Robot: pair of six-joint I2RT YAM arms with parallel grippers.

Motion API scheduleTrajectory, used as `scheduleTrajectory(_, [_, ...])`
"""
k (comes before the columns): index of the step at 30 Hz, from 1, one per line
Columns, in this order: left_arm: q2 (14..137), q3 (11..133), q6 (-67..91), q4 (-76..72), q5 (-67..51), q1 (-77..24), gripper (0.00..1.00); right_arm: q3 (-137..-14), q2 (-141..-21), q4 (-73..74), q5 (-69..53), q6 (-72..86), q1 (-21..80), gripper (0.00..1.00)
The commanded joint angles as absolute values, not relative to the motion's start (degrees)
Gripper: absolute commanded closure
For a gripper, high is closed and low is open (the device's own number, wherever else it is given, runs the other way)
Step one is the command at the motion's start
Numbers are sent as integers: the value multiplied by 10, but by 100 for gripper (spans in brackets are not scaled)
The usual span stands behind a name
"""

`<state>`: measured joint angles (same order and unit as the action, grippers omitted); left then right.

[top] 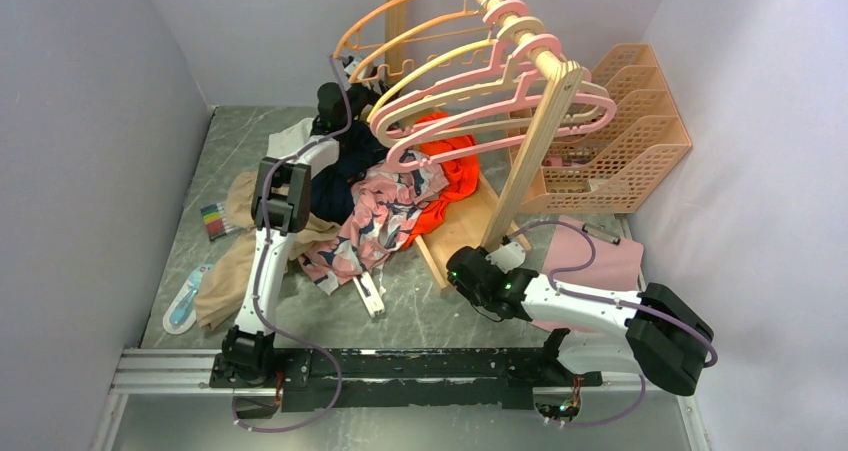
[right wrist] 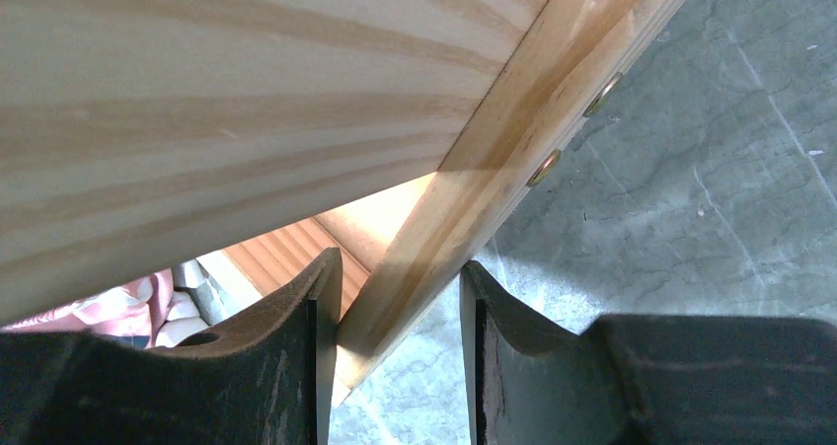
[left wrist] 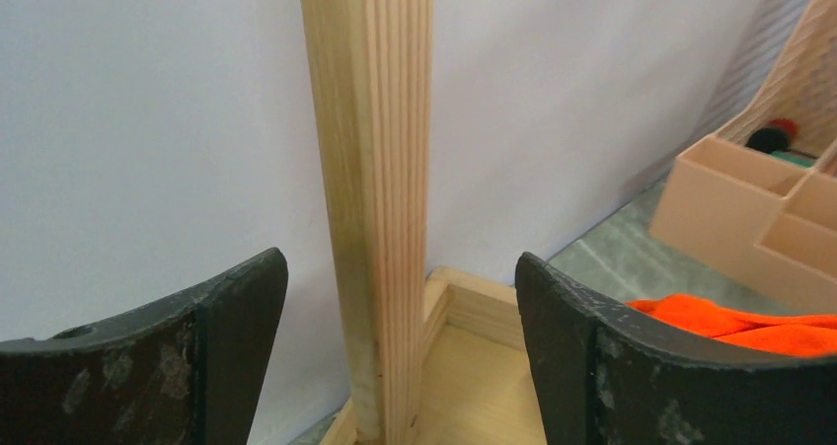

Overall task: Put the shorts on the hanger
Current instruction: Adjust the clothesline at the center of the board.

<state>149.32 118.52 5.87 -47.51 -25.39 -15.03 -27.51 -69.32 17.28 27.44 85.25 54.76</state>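
Marble tabletop (top: 420, 316), white walls (top: 90, 91); left end effector (left wrist: 400, 277) gapes, right end effector (right wrist: 400, 267) seemingly pinches rack base (right wrist: 434, 223).

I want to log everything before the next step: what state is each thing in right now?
Shorts: crumpled in a heap, not hung.
Pink hangers: hanging on the rack, bare.
Orange garment: crumpled beside the shorts.
Left gripper: open, facing a rack post.
Right gripper: shut on the rack's base board.

Bright even diffuse light; soft shadows; top view edges bowed; wrist close-ups slightly soft.
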Motion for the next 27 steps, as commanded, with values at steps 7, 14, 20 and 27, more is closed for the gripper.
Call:
scheduleTrajectory(7, [1572, 1295, 12, -500, -193, -155, 15, -267, -806, 116, 83, 396, 550, 100])
scheduleTrajectory(14, [1611, 1333, -9, -510, -211, -170, 38, -265, -802, 116, 83, 398, 551, 100])
scheduleTrajectory(20, [1626, 1348, -19, -518, -214, -183, 39, -264, -802, 116, 81, 398, 550, 100])
scheduleTrajectory(27, [1627, 1350, -31, -516, -202, -186, 55, -263, -799, 116, 81, 397, 550, 100])
